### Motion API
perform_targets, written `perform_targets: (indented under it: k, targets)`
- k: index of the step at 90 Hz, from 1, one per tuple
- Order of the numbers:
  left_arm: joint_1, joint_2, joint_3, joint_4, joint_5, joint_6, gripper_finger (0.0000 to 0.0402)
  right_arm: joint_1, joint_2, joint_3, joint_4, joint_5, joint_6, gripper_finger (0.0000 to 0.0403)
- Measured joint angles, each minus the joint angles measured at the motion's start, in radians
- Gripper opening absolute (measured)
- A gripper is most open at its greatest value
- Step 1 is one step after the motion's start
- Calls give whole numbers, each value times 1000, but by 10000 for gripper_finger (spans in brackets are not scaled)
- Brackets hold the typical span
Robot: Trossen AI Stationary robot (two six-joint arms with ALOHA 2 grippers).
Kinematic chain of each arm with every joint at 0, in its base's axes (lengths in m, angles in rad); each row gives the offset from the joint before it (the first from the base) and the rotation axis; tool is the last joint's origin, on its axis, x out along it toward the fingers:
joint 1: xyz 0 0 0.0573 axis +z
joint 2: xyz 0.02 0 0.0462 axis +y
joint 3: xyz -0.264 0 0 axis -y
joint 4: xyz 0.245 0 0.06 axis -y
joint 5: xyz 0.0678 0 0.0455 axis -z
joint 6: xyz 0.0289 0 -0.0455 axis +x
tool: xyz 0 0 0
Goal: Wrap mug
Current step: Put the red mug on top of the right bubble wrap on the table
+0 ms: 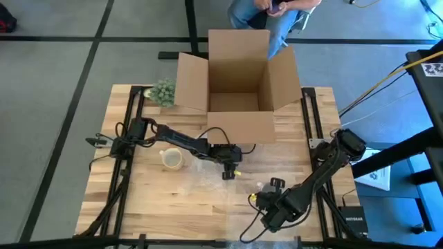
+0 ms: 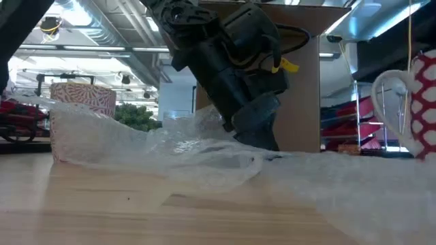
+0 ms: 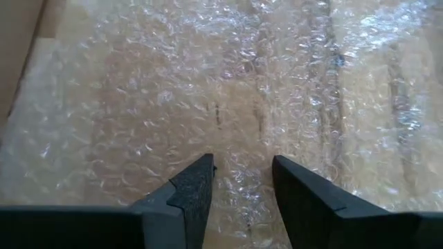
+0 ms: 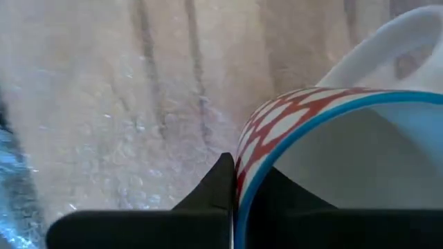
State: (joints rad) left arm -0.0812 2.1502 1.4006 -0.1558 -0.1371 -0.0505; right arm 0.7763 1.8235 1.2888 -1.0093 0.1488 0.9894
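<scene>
The right gripper (image 4: 239,197) pinches the rim of a red-and-white patterned mug with a blue lip (image 4: 332,138), near the table's front edge. The left gripper (image 3: 242,183), fingers spread apart, presses down onto the clear bubble wrap sheet (image 3: 208,90) mid-table.

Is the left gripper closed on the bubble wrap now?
No: in the left wrist view the left gripper is open, its fingers apart just above the bubble wrap.

Mug (image 4: 325,138): white, red lattice pattern, blue rim. Bubble wrap (image 3: 228,97): clear. Box (image 1: 239,83): brown. Surface (image 1: 194,204): pale wood.
</scene>
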Motion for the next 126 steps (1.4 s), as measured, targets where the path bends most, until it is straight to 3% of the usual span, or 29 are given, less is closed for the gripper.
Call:
perform_targets:
  k: [21, 50, 92, 115, 126]
  targets:
    - [0, -2, 0, 0, 1, 0, 134, -5, -77, -9, -127, 9, 72, 3]
    - [1, -2, 1, 0, -3, -2, 134, -4, -105, -5, 187, 17, 39, 3]
    - [2, -3, 2, -11, -4, -2, 134, -10, -26, -4, 194, -19, 25, 4]
    - [2, -3, 2, -11, -4, -2, 134, -12, -23, -5, 208, 14, 81, 59]
    - [2, -3, 2, -11, -4, -2, 134, -12, -24, -5, 208, -17, 84, 96]
